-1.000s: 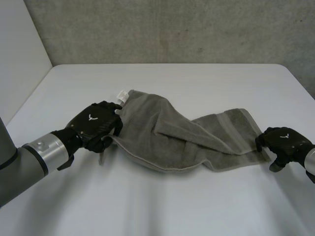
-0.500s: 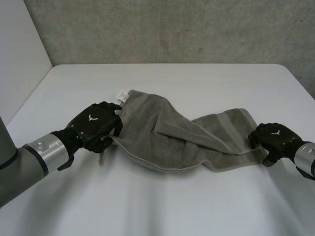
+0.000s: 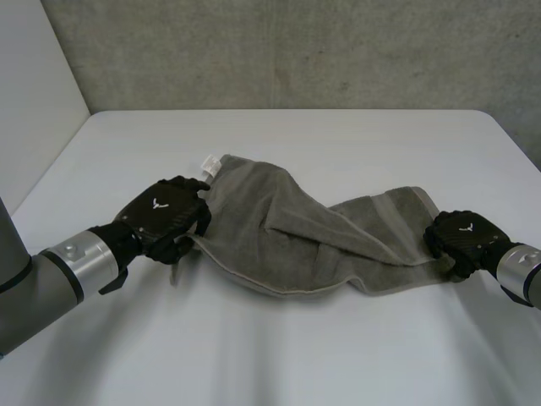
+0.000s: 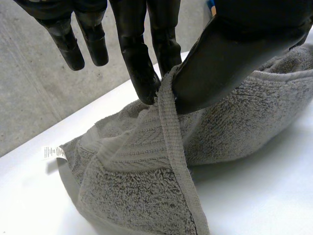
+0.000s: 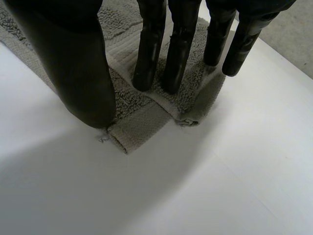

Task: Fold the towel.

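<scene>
- Your table (image 3: 338,144) is white, with bare room on every side of the towel, most of it beyond the towel's far edge, which is enough to swing an end across.
- The towel (image 3: 279,228) is grey and lies rumpled on the table between the two hands. It is partly doubled over itself and not yet a neat fold.
- Your left hand (image 3: 161,216) is at the towel's left end, with thumb and fingers clamped on the hem, probably to carry that end.
- Your right hand (image 3: 463,241) is at the towel's right end. Its straight fingers press the corner down and the thumb stands apart, pinching nothing; I judge it is pinning the cloth.
- A white label (image 3: 210,162) pokes from the towel's far left corner.
</scene>
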Robot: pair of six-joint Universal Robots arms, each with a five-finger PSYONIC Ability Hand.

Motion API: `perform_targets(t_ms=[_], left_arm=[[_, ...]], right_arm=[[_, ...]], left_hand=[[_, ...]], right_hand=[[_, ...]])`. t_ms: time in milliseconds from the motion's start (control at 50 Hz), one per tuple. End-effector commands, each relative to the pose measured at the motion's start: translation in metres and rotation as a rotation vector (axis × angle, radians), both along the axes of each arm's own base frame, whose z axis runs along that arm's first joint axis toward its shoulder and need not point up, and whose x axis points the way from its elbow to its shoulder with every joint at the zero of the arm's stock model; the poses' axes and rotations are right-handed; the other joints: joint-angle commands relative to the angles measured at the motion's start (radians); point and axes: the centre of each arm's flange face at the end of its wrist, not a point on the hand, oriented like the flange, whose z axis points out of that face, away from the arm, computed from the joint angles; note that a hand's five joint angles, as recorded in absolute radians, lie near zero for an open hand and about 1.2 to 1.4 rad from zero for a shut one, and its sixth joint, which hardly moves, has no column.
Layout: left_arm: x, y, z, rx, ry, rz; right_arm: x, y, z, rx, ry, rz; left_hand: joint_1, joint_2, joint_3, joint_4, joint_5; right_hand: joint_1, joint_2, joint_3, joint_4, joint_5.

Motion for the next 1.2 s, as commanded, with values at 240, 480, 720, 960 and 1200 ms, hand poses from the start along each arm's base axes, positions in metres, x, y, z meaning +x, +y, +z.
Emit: perform_targets(t_ms=[240, 480, 720, 960, 1200], left_arm=[[0.0, 0.0, 0.0, 0.0, 0.0, 0.002], [0.001, 0.0, 0.008, -0.002, 0.024, 0.011], [0.029, -0.012, 0.081, -0.077, 0.24, 0.144], [0.04, -0.037, 0.117, -0.113, 0.392, 0.183], [0.035, -0.056, 0.048, 0.073, 0.349, 0.208]], right_arm=[[0.005, 0.0, -0.003, -0.006, 0.005, 0.017], [0.016, -0.002, 0.084, -0.182, -0.134, 0.005], [0.024, 0.018, 0.179, -0.282, -0.304, 0.058], [0.023, -0.021, 0.165, -0.221, -0.354, 0.046], [0.03, -0.004, 0.074, -0.044, -0.181, 0.075]], left_hand=[[0.128, 0.068, -0.051, -0.059, 0.085], [0.128, 0.068, -0.051, -0.059, 0.085], [0.128, 0.068, -0.051, -0.059, 0.085], [0.128, 0.068, -0.051, -0.059, 0.085], [0.128, 0.068, -0.051, -0.059, 0.085]], right_hand=[[0.591, 0.59, -0.042, -0.076, 0.594], [0.591, 0.59, -0.042, -0.076, 0.594], [0.591, 0.59, -0.042, -0.076, 0.594], [0.591, 0.59, -0.042, -0.076, 0.594], [0.591, 0.59, -0.042, -0.076, 0.594]])
